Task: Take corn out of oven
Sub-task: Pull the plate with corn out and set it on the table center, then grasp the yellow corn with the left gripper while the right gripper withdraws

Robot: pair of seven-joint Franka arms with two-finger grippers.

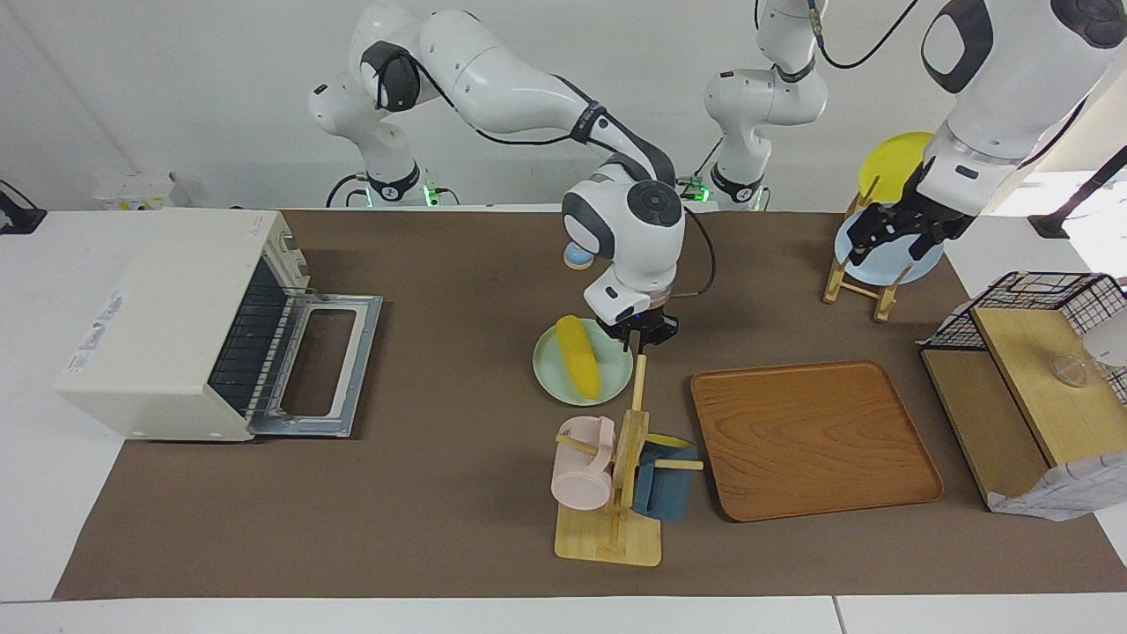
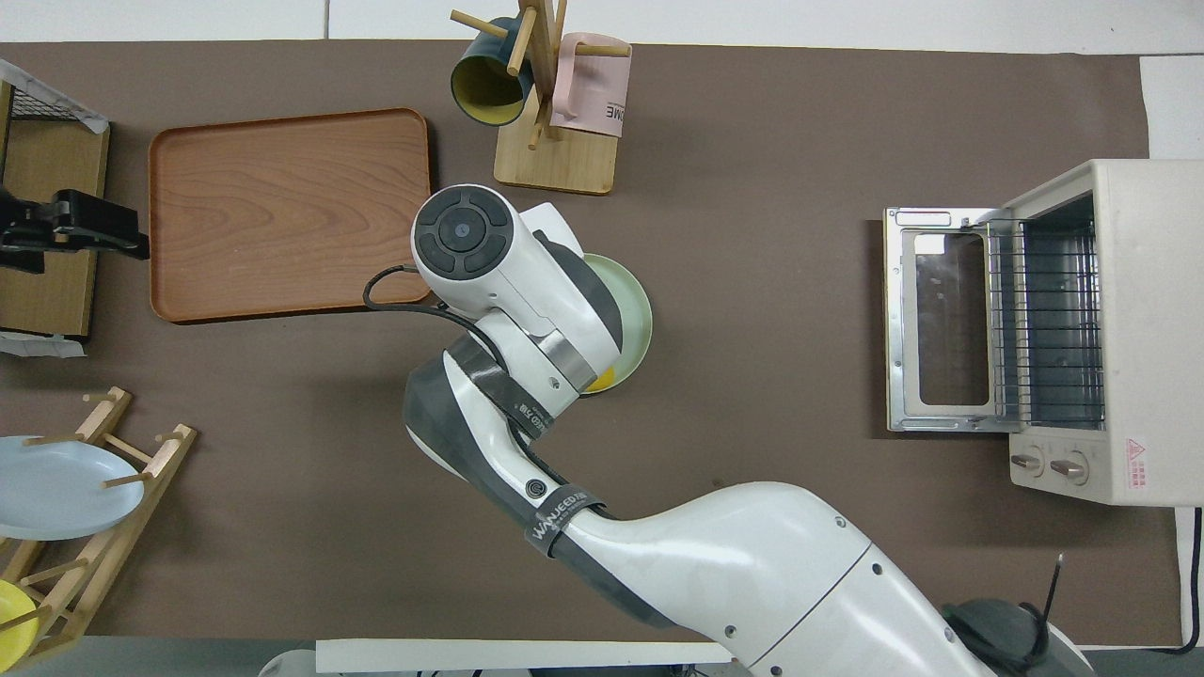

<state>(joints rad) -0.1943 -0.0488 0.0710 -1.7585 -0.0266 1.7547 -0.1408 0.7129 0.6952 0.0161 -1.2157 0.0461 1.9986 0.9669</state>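
Note:
The corn point(image 1: 578, 355), a bright yellow cob, lies on a pale green plate point(image 1: 555, 379) on the brown mat in the middle of the table, beside the mug tree. In the overhead view only the corn's tip point(image 2: 603, 380) and part of the plate point(image 2: 632, 315) show past the right arm. My right gripper point(image 1: 647, 335) is at the plate's rim, toward the left arm's end. The cream-white oven point(image 1: 167, 317) stands at the right arm's end with its door point(image 1: 321, 365) dropped open and its wire rack point(image 2: 1053, 320) bare. My left gripper point(image 1: 896, 231) hangs open over the left arm's end of the table.
A wooden mug tree point(image 1: 627, 458) holding a pink and a dark blue mug stands just beside the plate. A wooden tray point(image 1: 814, 436) lies next to it. The plate rack point(image 1: 867, 282) carries a blue and a yellow plate. A wire basket point(image 1: 1057, 295) holds wooden boards.

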